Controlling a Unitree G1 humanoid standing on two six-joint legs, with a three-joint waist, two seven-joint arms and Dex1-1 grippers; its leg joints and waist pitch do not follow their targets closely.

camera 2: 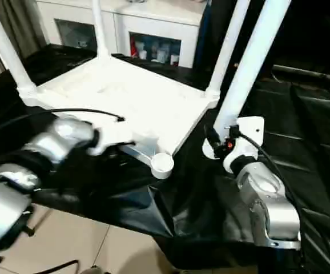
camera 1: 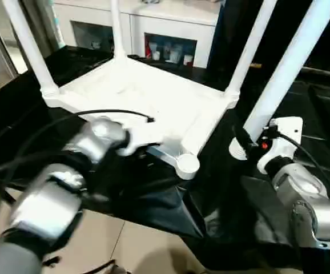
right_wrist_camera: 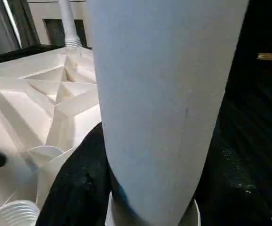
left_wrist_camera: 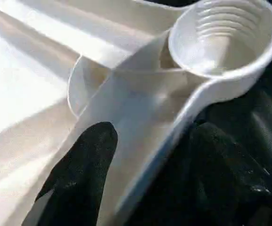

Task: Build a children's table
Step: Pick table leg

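The white tabletop (camera 1: pixel 148 97) lies upside down on the black sheet (camera 1: pixel 170 205) that covers the work surface, ribbed underside facing up. Three tapered white legs stand upright in its corner sockets: one at the far left corner (camera 1: pixel 25 43), one at the far middle corner (camera 1: pixel 116 28) and one at the right corner (camera 1: pixel 250 48). The near corner socket (camera 1: pixel 186 164) is open, and my left wrist view shows the ridges inside it (left_wrist_camera: pixel 225 35).

My left gripper (left_wrist_camera: pixel 145 165) straddles the rim of the tabletop just beside that open socket, one black finger (left_wrist_camera: pixel 86 165) on the ribbed inner side and the other on the outer side over the black sheet; they are closed on the rim between them.

My right gripper (camera 1: pixel 246 142) is clamped on the fourth leg (camera 1: pixel 290 65) near its wide lower end, holding it upright and leaning slightly. The foot of this leg sits just above or on the black sheet, to the right of the open socket and apart from it.

White cabinets (camera 1: pixel 153 28) stand behind the table
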